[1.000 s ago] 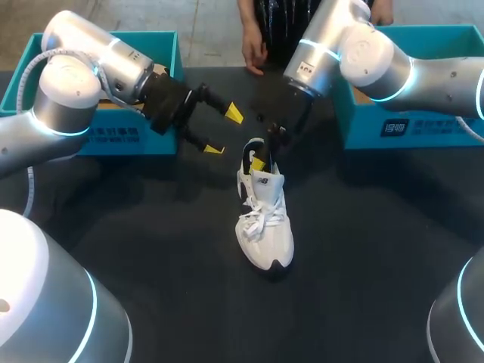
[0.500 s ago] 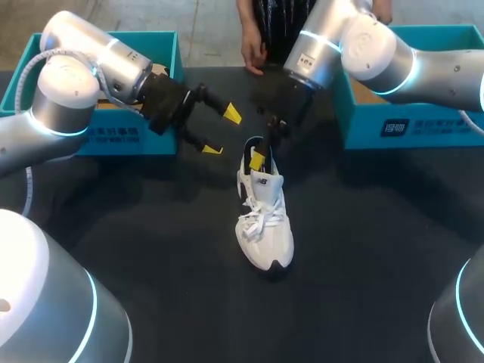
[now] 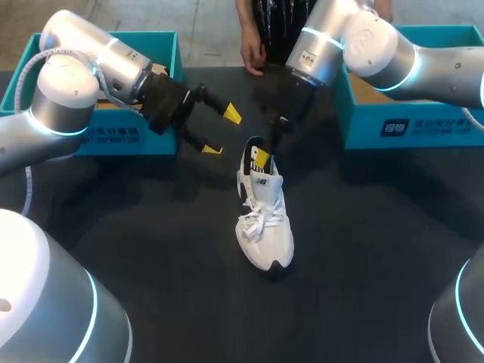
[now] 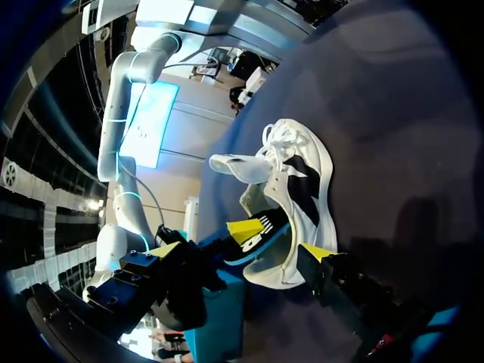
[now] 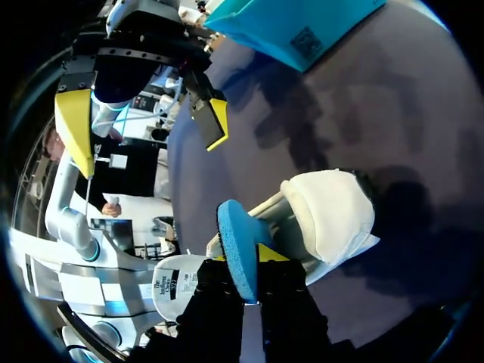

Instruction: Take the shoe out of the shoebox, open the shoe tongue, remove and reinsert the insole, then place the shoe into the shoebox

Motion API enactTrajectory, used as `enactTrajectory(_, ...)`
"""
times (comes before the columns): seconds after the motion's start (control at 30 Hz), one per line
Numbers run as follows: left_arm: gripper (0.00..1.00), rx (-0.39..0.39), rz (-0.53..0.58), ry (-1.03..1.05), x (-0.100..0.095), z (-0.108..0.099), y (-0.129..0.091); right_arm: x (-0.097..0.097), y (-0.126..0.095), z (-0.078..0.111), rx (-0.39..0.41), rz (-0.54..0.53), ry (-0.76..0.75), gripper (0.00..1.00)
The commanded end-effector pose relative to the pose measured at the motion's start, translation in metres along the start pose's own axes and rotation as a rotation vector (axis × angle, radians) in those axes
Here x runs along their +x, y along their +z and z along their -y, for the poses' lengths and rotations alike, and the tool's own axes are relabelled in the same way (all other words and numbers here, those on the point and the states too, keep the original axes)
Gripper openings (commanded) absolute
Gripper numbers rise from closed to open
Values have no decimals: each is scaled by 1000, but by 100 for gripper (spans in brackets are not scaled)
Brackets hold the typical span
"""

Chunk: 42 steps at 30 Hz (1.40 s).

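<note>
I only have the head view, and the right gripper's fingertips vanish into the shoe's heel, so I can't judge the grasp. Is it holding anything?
Observer: Yes. In the right wrist view the right gripper pinches a blue insole between its fingers.
Operator: How much of it is out?
Observer: Only its rounded end shows past the fingertips. The rest is hidden.
Operator: Is the tongue out of the way?
Observer: In the left wrist view the tongue sticks out from the shoe, pulled away from the opening.

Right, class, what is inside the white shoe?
The blue insole, one end sticking out, pinched by the right gripper. Its front part is hidden under the tongue and laces.
</note>
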<state>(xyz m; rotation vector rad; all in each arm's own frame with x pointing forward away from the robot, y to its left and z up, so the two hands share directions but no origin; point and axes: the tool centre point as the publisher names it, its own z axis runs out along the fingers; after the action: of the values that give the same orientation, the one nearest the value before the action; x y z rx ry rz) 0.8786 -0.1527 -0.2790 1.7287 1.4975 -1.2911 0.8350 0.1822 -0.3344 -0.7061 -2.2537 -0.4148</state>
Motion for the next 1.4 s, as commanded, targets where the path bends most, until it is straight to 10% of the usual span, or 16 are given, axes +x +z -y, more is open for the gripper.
enactTrajectory(0.03, 100, -5, -3, 2, -2, 2, 0, -4, 10, -1, 11, -21, 10, 0)
enactTrajectory(0.6, 100, 1, -3, -1, -3, 3, 3, -2, 34, 7, 85, -67, 51, 0)
enactTrajectory(0.67, 100, 3, -3, 1, -4, 2, 3, 0, 31, 6, 78, -57, 50, 25)
enactTrajectory(0.8, 100, 7, -5, 8, -6, 2, 4, 2, 26, 4, 74, -40, 46, 38)
enactTrajectory(1.4, 100, 20, -1, 14, -6, 2, 8, 13, 15, 7, 55, 16, 41, 48)
